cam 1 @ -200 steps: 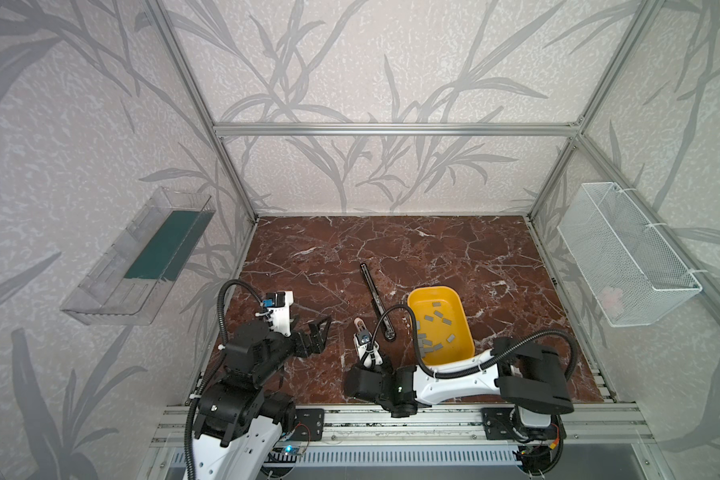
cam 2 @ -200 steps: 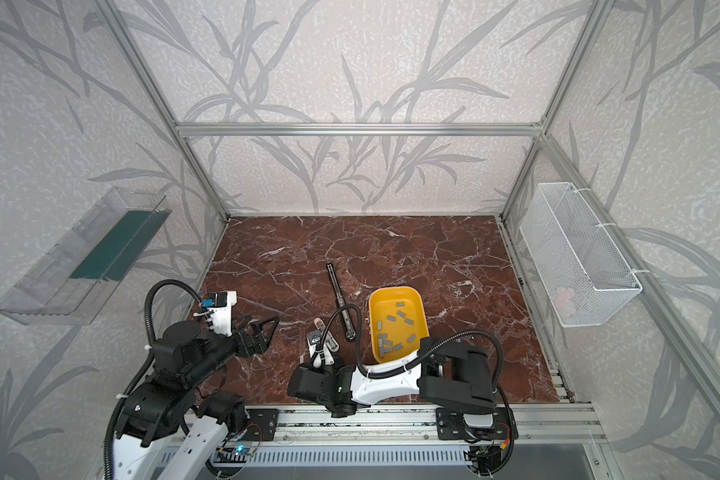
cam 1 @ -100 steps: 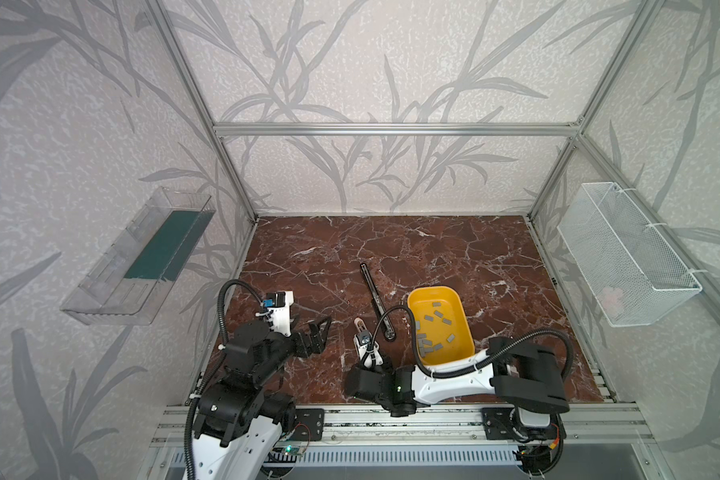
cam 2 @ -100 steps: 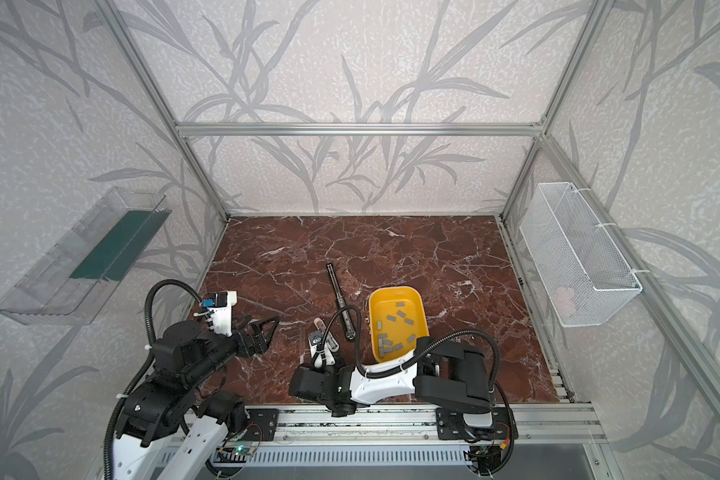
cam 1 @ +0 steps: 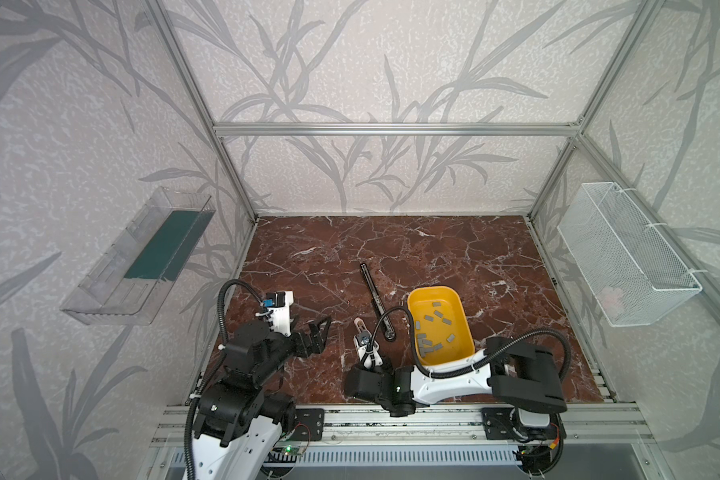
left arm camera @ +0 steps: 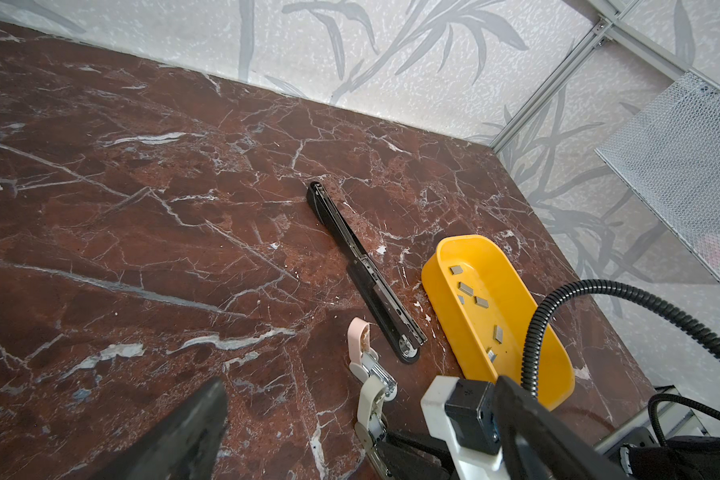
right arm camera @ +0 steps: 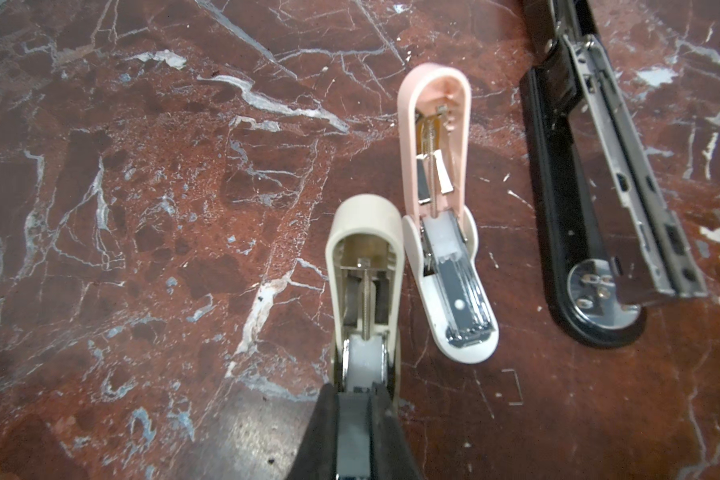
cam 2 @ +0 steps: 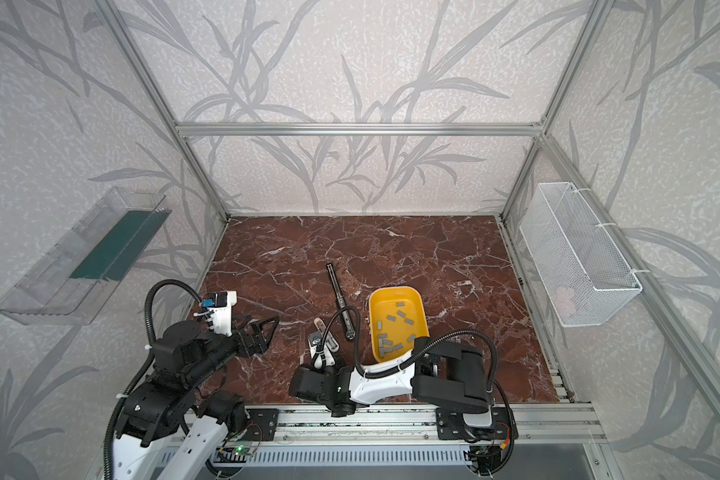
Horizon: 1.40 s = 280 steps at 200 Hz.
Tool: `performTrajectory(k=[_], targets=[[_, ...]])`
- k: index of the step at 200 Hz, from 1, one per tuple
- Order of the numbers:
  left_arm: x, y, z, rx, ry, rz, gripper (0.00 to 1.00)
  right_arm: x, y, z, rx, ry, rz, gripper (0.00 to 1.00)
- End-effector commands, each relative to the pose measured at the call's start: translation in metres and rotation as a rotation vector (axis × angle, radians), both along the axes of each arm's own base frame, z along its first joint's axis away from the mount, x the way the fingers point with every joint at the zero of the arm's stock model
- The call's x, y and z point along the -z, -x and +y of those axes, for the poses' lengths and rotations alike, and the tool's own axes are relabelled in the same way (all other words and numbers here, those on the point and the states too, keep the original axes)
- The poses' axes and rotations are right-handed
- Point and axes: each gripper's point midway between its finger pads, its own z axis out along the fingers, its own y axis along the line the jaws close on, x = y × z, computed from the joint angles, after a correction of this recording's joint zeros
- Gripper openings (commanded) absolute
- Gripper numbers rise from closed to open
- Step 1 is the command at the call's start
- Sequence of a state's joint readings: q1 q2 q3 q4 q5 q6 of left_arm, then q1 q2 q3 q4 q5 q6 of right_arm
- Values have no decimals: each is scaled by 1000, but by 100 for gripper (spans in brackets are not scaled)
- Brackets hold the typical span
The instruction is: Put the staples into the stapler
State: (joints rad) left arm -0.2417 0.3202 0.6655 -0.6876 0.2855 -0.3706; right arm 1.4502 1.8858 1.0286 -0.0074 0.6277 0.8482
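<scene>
Hardly anything has moved over the last second: the elbow of my right arm (cam 1: 528, 374) has crept slightly left, and everything on the table (cam 1: 391, 249) lies where it did.

Right wrist view: the right gripper (right arm camera: 353, 409) is nearly closed, pinching a grey strip of staples over the base of the cream stapler (right arm camera: 364, 266), whose lid is swung open away from the jaws. I cannot tell whether the strip is lifted or resting on the stapler. Just beside it lies the pink stapler (right arm camera: 437, 166), also opened flat, its metal channel facing up. Further over is the black stapler (right arm camera: 591, 208), much longer and opened too.

Left wrist view: the left gripper (left arm camera: 362, 379) is spread wide, its 2 black fingers (left arm camera: 192, 428) far apart at the frame's lower edge, gripping nothing. Beyond them I see the 3 staplers and the yellow tray (left arm camera: 449, 328), which sits near the black stapler. The other staples (left arm camera: 466, 288) lie loose inside the tray.

Both top views: the left gripper hovers at front left, well apart from the staplers. The right gripper reaches along the front edge toward the middle, onto the cream stapler. About 12 grey strips are scattered over the tray floor, several bunched at its near end.
</scene>
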Motion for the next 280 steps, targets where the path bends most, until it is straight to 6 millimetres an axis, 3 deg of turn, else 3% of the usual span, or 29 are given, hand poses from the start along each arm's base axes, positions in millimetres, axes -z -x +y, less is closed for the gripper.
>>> performTrajectory(k=[1, 50, 280], targets=[[2, 1, 2, -15, 2, 10, 99, -13, -4, -2, -2, -8, -28, 8], [2, 2, 2, -13, 4, 8, 99, -18, -5, -3, -4, -9, -41, 8], [2, 2, 3, -16, 1, 6, 99, -1, -5, -7, -28, 73, -44, 8]])
